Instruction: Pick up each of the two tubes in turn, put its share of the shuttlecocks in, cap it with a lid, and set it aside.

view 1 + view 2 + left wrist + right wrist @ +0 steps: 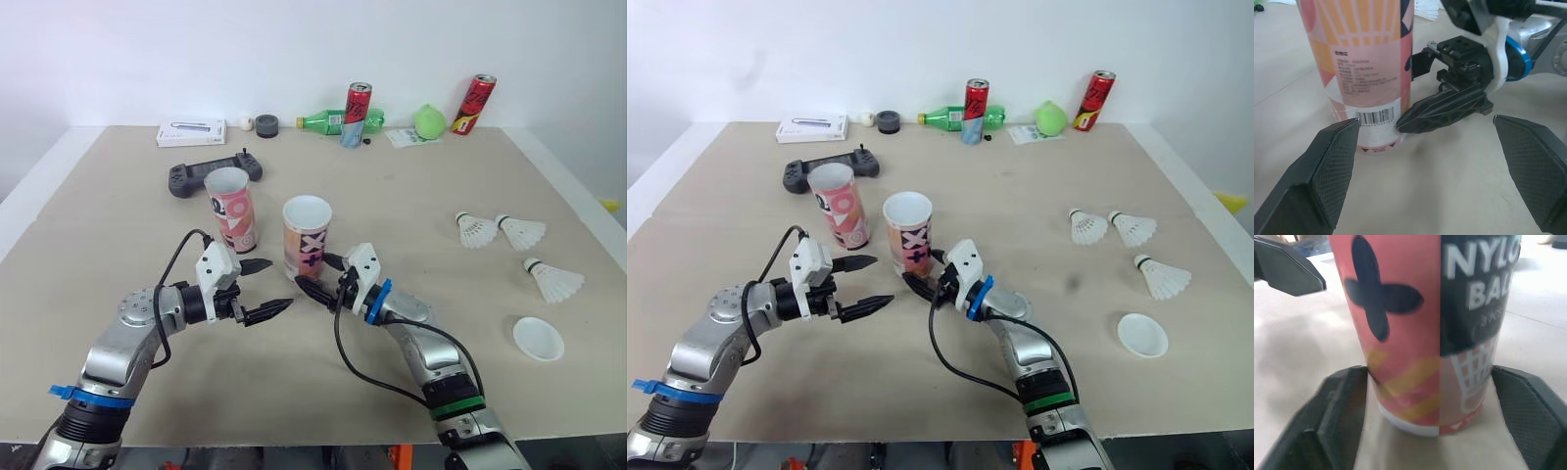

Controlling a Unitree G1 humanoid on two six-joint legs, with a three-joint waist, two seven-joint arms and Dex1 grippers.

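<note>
Two open-topped tubes are seen standing upright near the middle of the table [411, 196], long axes vertical and mouths facing up. The near tube [307, 238] is printed in pink and orange with a black cross and plus, a black panel of white lettering and a white rim. The far tube [231, 209], just beside it at its 10 o'clock, is pink and white with black shapes.

The right gripper [313, 275] is set low around the near tube's base, jaws spread with one finger on each side; whether the pads press on it cannot be told. The left gripper [279, 285] is held at that tube's 8 o'clock, jaws wide apart and empty, its lower fingertip close to the right gripper.

Three shuttlecocks [477, 230] are laid on their sides close together at 3 o'clock, and a white lid [538, 339] at 4 o'clock. A game controller [214, 175] lies at the far tube's 12 o'clock, with cans [357, 110] and a green bottle [328, 121] along the far edge
</note>
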